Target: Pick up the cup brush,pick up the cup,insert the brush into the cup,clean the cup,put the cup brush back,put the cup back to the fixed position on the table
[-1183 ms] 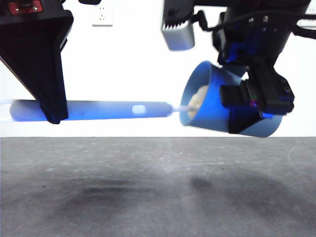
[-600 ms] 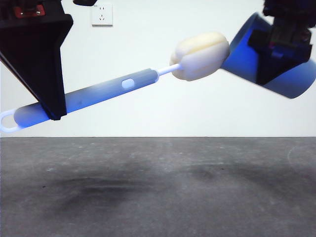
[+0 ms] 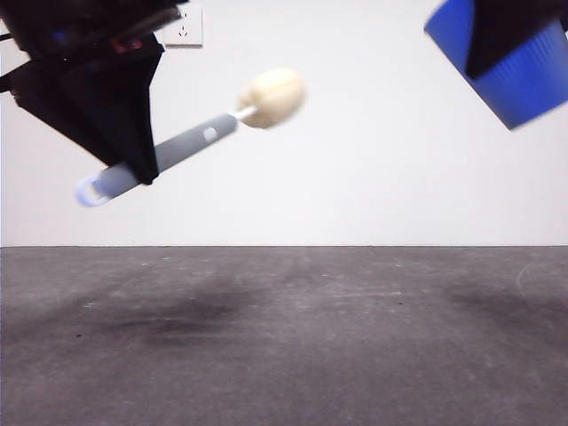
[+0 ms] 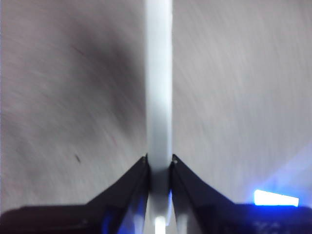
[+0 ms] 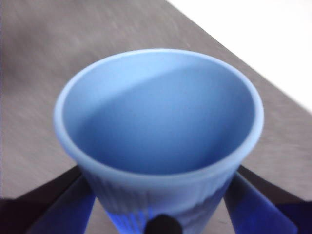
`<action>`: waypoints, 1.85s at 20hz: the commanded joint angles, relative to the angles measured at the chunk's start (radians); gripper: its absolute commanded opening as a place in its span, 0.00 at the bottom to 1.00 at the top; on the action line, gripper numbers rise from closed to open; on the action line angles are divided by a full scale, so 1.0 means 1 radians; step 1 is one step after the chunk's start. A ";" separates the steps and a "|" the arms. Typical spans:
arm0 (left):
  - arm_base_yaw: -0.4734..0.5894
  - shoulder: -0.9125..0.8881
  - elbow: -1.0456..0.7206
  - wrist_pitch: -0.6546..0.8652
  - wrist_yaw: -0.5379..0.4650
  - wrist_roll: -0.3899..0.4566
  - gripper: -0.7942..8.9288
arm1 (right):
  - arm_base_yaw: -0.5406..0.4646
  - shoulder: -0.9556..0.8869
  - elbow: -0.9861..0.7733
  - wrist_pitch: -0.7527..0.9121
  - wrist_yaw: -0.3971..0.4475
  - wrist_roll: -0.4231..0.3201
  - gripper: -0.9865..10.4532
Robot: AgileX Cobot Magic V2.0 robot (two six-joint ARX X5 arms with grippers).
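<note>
Aloft, the cup brush (image 3: 191, 142) slants with its sponge head (image 3: 272, 98) highest, left gripper (image 4: 159, 163) jaws clamping its handle, while the right gripper (image 5: 161, 195) jaws clasp the tilted cup (image 5: 161, 141).

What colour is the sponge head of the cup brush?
Cream-yellow, clearest in the front view: sponge head of the cup brush.

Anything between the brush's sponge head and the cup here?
Nothing: in the front view only bare white wall separates the cup brush, in the left pincer, from the cup.
</note>
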 commanded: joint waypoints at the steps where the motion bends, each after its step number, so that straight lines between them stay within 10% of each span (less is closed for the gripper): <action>1: 0.055 0.026 -0.009 0.038 -0.014 -0.109 0.07 | 0.000 -0.032 0.001 0.039 -0.059 0.181 0.07; 17: 0.171 0.454 -0.009 0.296 -0.002 -0.183 0.07 | 0.000 -0.065 0.001 0.091 -0.185 0.253 0.07; 24: 0.171 0.477 -0.009 0.309 0.005 -0.226 0.09 | 0.000 -0.065 0.001 0.058 -0.197 0.266 0.07; 29: 0.170 0.467 -0.009 0.297 0.033 -0.223 0.35 | 0.000 -0.065 0.001 0.041 -0.197 0.269 0.07; 37: 0.171 0.344 -0.009 0.229 0.030 -0.168 0.35 | 0.000 0.010 -0.014 0.129 -0.224 0.304 0.07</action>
